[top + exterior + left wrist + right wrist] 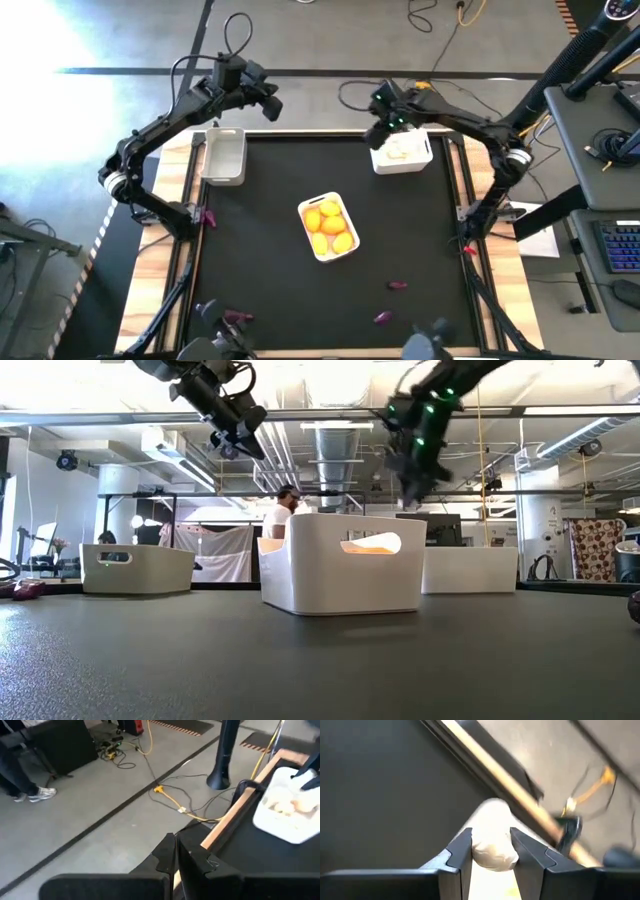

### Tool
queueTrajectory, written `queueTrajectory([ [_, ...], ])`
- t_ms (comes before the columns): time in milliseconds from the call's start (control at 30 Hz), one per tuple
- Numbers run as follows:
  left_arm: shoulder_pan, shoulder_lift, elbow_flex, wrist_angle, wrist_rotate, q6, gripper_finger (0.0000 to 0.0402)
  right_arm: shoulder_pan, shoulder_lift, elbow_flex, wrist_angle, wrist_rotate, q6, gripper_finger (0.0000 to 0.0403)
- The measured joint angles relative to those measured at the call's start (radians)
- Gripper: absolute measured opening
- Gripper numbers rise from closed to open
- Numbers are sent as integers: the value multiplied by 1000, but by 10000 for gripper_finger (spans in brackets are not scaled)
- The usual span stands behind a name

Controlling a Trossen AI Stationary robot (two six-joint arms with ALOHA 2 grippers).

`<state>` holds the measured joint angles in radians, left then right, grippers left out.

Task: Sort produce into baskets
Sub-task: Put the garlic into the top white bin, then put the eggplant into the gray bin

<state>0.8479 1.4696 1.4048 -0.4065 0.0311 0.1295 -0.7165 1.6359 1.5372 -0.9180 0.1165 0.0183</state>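
Observation:
My right gripper [384,127] hangs over the table's far edge, just left of the far right white basket [426,158], which holds white bulbs [398,152]. It is shut on a white garlic-like bulb [492,822]. My left gripper [270,104] is shut and empty, raised high beyond the far edge, right of the grey-translucent basket [223,160]. A white basket [354,228] at the middle holds yellow and orange fruits [328,228]. Dark purple vegetables lie on the mat at the near right [397,285] [382,317]. My right gripper pinches the white bulb's two opposite sides [492,856] between its two fingers [462,847]. The fingers come from above, pointing down. The bulb is lifted clear of the table and the basket.
More purple pieces lie at the left edge [208,215] and near edge [236,317] of the table. The black mat [260,260] has bare room around the middle basket. Cables lie on the floor beyond the far edge. A person [280,510] shows in the room behind.

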Motion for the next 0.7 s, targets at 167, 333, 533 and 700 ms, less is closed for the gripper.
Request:
queueTrajectory([
  [167, -2, -23, 0, -46, 226, -17, 1, -34, -40, -234, 77, -1, 157, 104],
  [333, -25, -32, -6, -127, 512, -89, 1, -35, -14, -353, 194, 26, 205, 104],
  [533, -164, -34, -38, -292, 495, -187, 1, -36, 1, -364, 214, 43, 242, 146],
  [700, -372, -47, -41, -554, 255, -248, 1, -35, -41, -324, 99, 43, 193, 217],
])
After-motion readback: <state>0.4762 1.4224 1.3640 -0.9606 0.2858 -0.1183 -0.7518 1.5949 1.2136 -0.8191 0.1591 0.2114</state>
